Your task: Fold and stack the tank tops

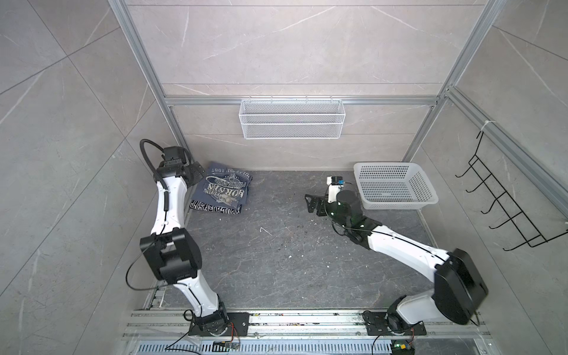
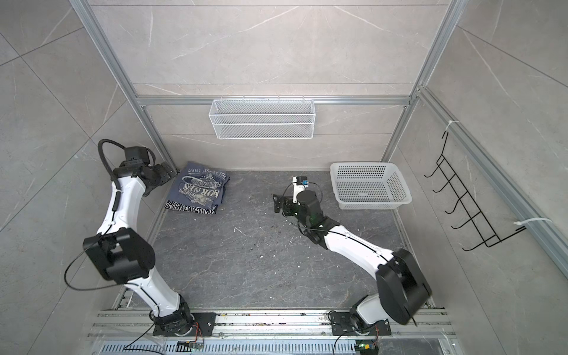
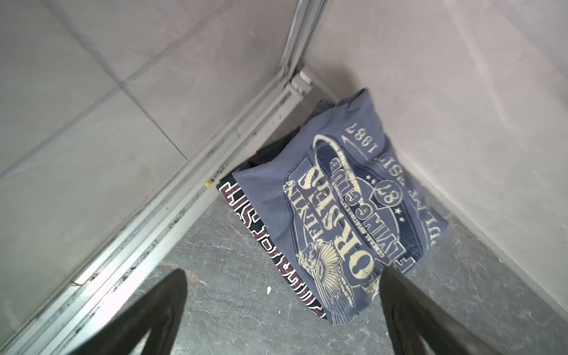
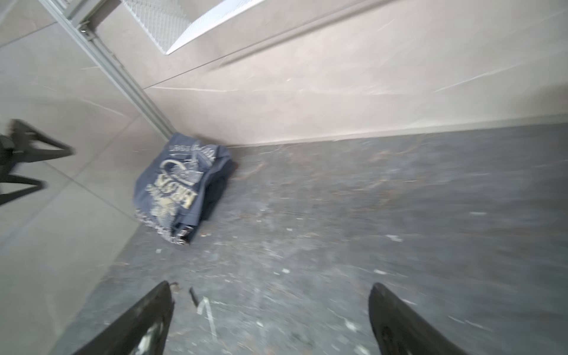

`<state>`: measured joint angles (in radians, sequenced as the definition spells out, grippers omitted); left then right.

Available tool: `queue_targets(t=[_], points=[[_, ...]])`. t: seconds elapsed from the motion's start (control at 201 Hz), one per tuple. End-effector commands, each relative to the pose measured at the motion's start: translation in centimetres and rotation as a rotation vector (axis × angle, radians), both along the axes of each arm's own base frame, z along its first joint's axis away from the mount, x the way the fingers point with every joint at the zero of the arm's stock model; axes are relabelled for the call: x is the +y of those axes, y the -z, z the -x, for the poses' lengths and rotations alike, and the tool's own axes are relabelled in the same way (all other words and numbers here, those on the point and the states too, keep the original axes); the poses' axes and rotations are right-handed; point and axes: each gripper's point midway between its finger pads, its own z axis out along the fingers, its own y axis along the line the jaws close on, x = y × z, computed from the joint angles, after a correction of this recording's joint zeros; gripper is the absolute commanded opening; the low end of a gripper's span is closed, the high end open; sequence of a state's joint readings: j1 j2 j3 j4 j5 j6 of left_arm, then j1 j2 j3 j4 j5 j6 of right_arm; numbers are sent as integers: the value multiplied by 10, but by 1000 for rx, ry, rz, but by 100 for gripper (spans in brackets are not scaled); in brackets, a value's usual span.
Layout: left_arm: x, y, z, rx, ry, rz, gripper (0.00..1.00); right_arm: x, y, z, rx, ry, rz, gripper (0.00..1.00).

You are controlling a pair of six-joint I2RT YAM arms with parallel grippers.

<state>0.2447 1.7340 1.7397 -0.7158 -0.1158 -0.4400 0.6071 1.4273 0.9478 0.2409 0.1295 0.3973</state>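
Lying folded, slate-blue top [image 1: 223, 187] over navy top [image 1: 215, 208]

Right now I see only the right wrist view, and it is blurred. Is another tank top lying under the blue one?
Observer: Yes. The left wrist view shows a dark tank top with maroon-and-white lettering under the slate-blue tank top. Its edge sticks out along one side.
Operator: Thank you. Where is the basket, and is something inside it?
Observer: In both top views the white basket stands at the far right of the table, and it looks empty.
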Motion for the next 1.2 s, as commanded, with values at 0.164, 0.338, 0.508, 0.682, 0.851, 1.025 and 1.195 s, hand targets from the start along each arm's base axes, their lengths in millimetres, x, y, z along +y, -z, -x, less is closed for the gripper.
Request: queue_targets(t=[0.164,0.338,0.508,0.682,0.851,1.025,1.195], points=[[-24,22,88,-193,-38,-140,100,-168,55,30,56,398,530,100],[-60,74,125,-220,8,-269,100,-214,101,31,144,541,600,100],[-80,114,137,-164,105,-435,100,-227,133,27,174,570,586,100],[-90,139,132,-203,209,-498,100,-226,130,16,73,541,541,100],[-118,140,114,-322,419,-567,100,-226,122,14,-22,499,479,100],[-131,140,100,-373,504,-597,100,-235,121,23,-124,543,435,100],[-115,160,87,-404,457,-498,100,-222,130,16,-122,466,437,100]])
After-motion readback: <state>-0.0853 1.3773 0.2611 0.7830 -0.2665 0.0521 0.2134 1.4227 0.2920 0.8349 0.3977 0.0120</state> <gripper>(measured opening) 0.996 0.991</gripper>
